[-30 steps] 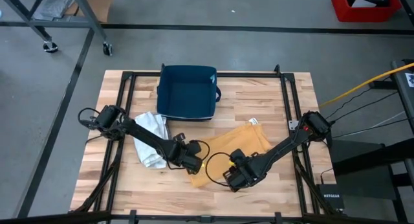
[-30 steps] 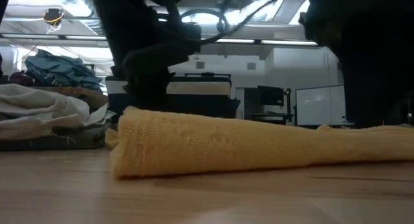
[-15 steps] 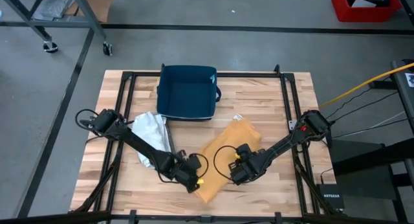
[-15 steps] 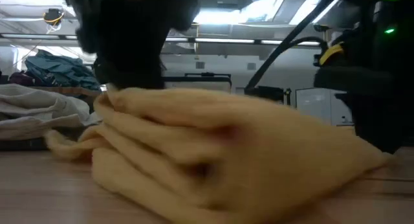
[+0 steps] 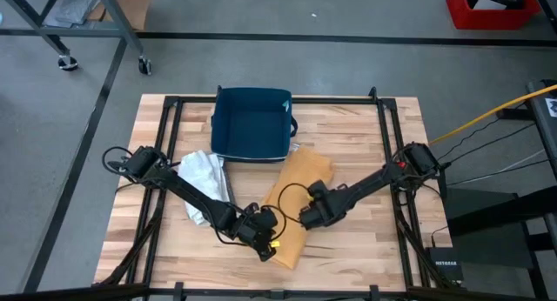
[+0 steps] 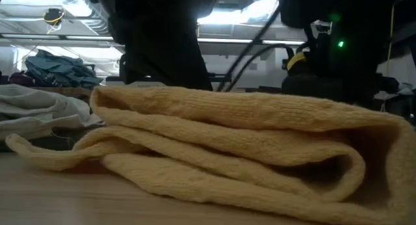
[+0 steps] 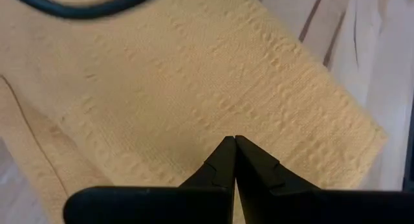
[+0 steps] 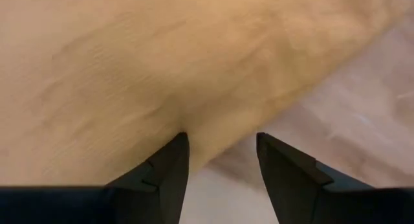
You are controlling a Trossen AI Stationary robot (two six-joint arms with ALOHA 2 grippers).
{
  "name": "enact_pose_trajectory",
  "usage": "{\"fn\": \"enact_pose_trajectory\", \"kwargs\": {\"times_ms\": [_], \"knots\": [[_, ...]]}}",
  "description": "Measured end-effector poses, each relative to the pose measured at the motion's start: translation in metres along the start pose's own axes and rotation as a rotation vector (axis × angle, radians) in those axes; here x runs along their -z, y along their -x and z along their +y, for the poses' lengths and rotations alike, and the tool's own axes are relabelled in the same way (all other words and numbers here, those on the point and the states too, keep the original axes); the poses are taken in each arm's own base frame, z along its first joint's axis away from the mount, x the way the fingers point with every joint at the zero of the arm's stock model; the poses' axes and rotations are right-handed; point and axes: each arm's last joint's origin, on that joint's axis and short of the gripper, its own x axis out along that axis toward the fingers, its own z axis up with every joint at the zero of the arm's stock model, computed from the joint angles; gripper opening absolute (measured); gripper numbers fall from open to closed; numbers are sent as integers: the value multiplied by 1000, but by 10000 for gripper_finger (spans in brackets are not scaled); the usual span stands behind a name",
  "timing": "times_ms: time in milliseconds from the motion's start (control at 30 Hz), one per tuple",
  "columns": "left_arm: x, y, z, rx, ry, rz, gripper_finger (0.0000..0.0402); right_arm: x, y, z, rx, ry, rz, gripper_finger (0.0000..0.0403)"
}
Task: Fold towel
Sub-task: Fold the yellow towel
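We see the blue bin (image 5: 251, 124) at 12 o'clock, nothing visible inside. The yellow towel (image 5: 296, 197) lies folded just below it. The left gripper (image 5: 264, 240) hovers shut and empty above the towel's 6 o'clock end; the right gripper (image 5: 312, 216) stands spread at its right edge. A white cloth (image 5: 203, 181) lies at 9 o'clock.

high: straight down, whole table (image 5: 383, 144) | low: table level, close | wrists: close | shared: yellow towel (image 5: 296, 192)

The only legible lettering is "NETGEAR", on a dark box (image 5: 450, 267) at the table's (image 5: 348, 127) lower right corner.
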Motion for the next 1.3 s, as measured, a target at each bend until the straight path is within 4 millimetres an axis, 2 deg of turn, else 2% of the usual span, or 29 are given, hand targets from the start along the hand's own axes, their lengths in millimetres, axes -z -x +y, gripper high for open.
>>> {"fn": "enact_pose_trajectory", "kwargs": {"times_ms": [133,367,600,767,1033,1300], "knots": [[-1,2,-1,5,-1,-3,1,6,15,11,-59,48,-5,186],[-4,14,0,5,-56,6,1,17,57,36,-226,65,-65,186],[8,22,6,-76,-136,104,1,36,82,58,-471,64,-98,186],[17,25,11,-141,-179,170,1,45,78,64,-499,72,-105,186],[23,27,5,-124,-100,159,1,58,48,82,-497,95,-27,186],[28,27,-1,-100,-56,148,1,67,39,74,-389,154,22,186]]}}
